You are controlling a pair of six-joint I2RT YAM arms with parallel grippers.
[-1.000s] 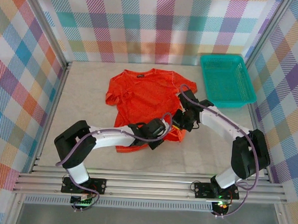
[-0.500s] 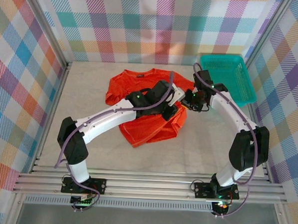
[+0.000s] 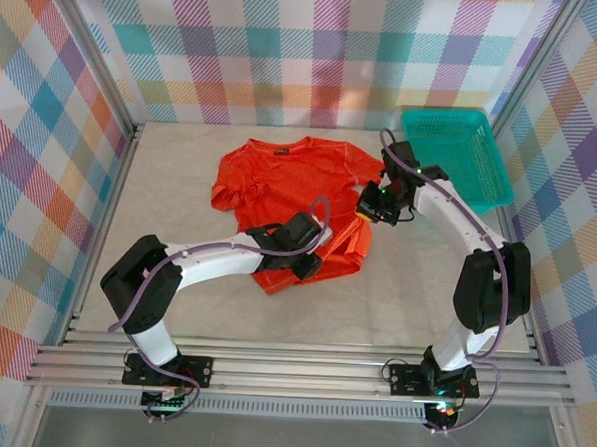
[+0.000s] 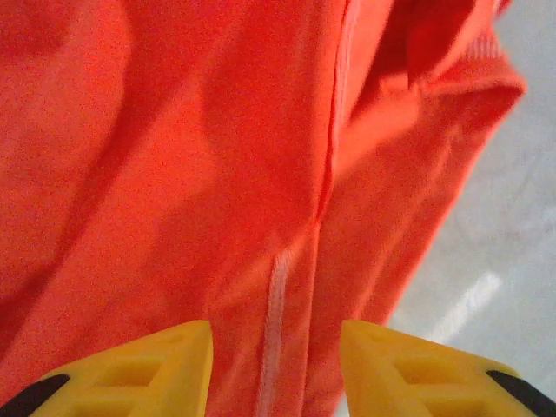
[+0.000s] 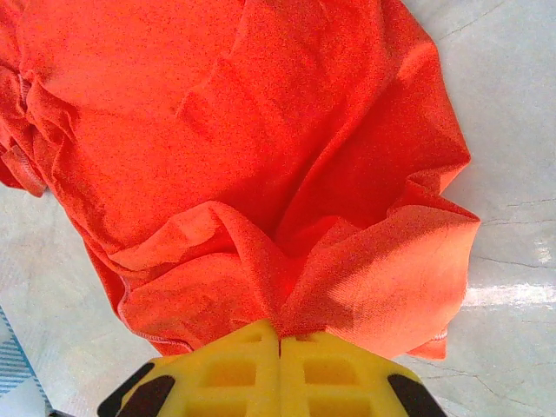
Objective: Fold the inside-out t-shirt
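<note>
Two arms bend inward over the inside-out t-shirt (image 3: 281, 178), which lies on the pale table (image 3: 169, 217) a little left of centre. Its collar points to the back wall, and its lower part is doubled up into a rumpled fold at the near right.

Bare table runs along the shirt's left side and across the whole near strip in front of the arms. At the right it is tighter: the teal basket (image 3: 449, 113) fills the back right corner, and the right arm's forearm passes just beside it.

The left gripper (image 3: 304, 266) hangs over the fold with its claw spread. In the left wrist view a pale seam (image 4: 276, 287) runs down between the yellow fingers (image 4: 156, 360), and the cloth's edge meets bare table at the right.

The right gripper (image 5: 280, 347) is pressed together, pinching a gathered ridge of cloth at the shirt's right edge.

From above, the left arm covers part of the near hem. The right gripper (image 3: 367, 209) reads there as a dark block, its tips hard to make out. Both wrist views cut the fingers off at the bottom edge.
</note>
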